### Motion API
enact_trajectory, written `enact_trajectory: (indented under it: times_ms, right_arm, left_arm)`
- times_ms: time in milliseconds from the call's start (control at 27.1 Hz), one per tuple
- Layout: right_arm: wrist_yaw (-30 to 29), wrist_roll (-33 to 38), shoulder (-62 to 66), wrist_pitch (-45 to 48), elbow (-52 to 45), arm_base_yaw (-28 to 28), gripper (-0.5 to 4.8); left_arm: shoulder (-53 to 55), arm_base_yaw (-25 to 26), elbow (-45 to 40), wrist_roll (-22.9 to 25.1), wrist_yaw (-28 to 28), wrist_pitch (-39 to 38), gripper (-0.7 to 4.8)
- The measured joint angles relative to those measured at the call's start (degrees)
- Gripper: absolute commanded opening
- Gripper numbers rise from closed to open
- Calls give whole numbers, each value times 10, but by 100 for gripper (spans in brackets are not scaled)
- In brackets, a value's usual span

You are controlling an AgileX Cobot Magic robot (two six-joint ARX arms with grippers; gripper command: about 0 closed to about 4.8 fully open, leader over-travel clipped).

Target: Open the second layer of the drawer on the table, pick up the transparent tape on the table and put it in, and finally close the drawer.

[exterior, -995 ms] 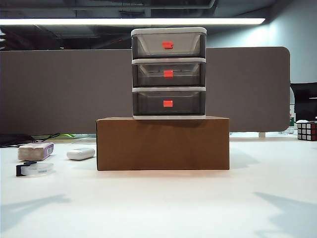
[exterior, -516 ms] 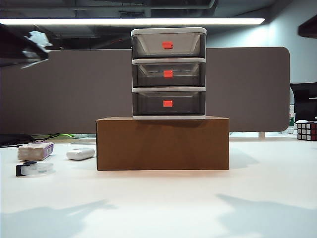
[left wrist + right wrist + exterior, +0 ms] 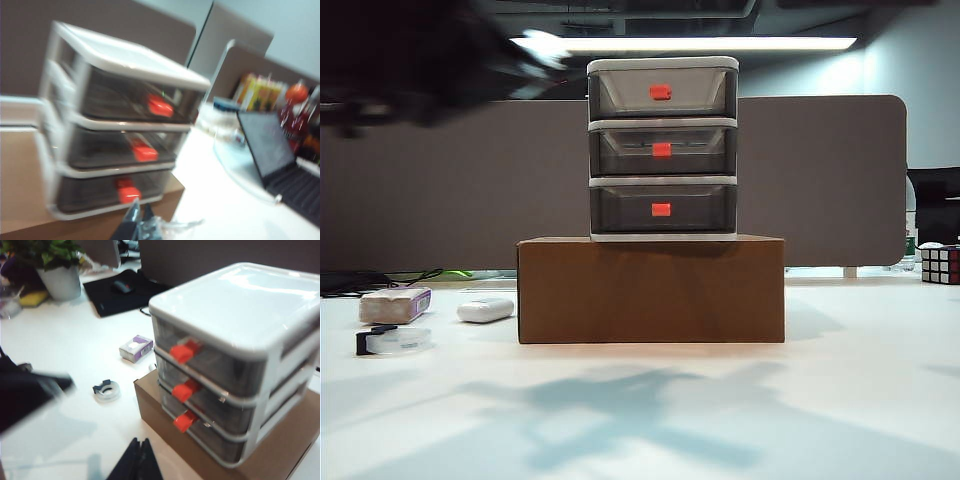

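Both grippers shut, empty: left gripper (image 3: 139, 220) has swung in high beside smoky three-tier plastic drawer (image 3: 662, 147), right gripper (image 3: 139, 452) near it too. Approach only — middle tier w/ red-orange tab (image 3: 662, 150) unopened, clear tape roll (image 3: 392, 340) untouched on white table (image 3: 840, 400).

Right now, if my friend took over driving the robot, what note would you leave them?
Left gripper: shut, empty, up in the air facing the drawer.
Right gripper: shut, empty, raised beside the drawer.
The drawer stands on the cardboard box; all three layers are closed, including the second layer.
The transparent tape lies on the table, far left in the exterior view, in front of the beige block.
Done: nothing yet.
Left: open the second layer, put the tape in, close it.
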Motion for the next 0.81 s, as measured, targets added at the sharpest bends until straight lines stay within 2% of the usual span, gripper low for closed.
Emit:
enact_trajectory:
  times_ms: [111, 184, 332, 479, 516, 553, 811]
  right_arm:
    - [-1, -40, 42, -48, 56, 0, -5]
    - [-2, -59, 64, -63, 86, 0, -5]
    - [-11, -83, 100, -78, 134, -9, -5]
    - [-42, -92, 145, -76, 181, -19, -5]
    - [-54, -93, 160, -76, 194, -23, -5]
    - [-61, -94, 177, -77, 207, -25, -5]
    - [-94, -101, 241, -72, 245, -53, -5]
  left_arm:
    - [58, -45, 59, 40, -75, -30, -5]
    - [90, -70, 93, 79, -147, -33, -5]
    - [146, -92, 150, 116, -250, -28, -5]
    - [215, -92, 205, 120, -291, -29, 10]
    - [229, -92, 215, 121, -299, -31, 65]
    - [249, -93, 230, 121, -313, -32, 94]
    - [292, -90, 255, 83, -327, -21, 94]
